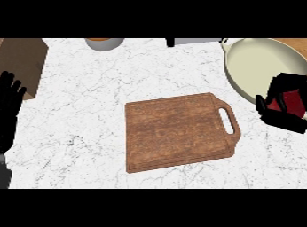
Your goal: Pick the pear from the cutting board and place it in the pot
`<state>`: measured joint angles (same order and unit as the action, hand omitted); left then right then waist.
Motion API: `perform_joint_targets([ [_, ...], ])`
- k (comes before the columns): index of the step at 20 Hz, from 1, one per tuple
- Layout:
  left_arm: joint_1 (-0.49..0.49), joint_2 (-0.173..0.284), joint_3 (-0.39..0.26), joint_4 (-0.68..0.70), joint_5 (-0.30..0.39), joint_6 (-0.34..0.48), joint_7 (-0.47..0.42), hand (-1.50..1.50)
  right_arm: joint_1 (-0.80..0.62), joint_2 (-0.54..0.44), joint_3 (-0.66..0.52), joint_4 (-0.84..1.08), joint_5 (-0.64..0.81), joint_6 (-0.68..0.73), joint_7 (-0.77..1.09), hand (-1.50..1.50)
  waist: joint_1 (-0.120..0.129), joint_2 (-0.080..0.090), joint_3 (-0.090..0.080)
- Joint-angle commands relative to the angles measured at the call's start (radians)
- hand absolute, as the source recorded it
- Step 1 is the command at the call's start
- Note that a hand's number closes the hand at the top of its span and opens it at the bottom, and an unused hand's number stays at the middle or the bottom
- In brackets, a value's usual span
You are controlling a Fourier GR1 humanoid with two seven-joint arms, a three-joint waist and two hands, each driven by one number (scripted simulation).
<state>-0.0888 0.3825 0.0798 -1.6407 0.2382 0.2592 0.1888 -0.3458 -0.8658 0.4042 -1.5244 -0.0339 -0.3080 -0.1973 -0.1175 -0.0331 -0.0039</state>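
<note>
A brown wooden cutting board (175, 131) with a handle slot lies in the middle of the marble counter, with nothing on it. At the right, my right hand (288, 106) is curled round a dark red object, the pear (291, 101), most of which the fingers hide. The hand hangs over the near rim of the cream-coloured pot (264, 60), which stands at the back right. My left hand (4, 111) rests open at the left edge of the view, fingers up.
A grey cup (104, 43) with something orange in it stands at the back edge of the counter. A dark object (171, 42) shows beside it at the back. A brown box stands on the counter at the back left.
</note>
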Motion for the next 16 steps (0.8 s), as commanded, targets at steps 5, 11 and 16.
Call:
perform_joint_targets([
  [5,-0.077,-0.032,-0.052,0.015,-0.023,-0.022,0.010,0.00,0.214,-0.225,-0.317,-0.223,-0.233,0.067,0.119,1.50,0.071,0.027,0.004],
  [11,-0.030,-0.039,-0.035,-0.054,-0.017,-0.055,0.024,0.00,0.221,-0.073,-0.350,-0.082,-0.174,0.080,0.107,1.50,0.120,0.032,0.004],
  [16,-0.128,-0.081,-0.068,0.041,-0.075,-0.033,0.022,0.00,0.082,-0.035,-0.432,0.109,-0.238,0.219,0.063,1.50,0.122,0.035,0.004],
])
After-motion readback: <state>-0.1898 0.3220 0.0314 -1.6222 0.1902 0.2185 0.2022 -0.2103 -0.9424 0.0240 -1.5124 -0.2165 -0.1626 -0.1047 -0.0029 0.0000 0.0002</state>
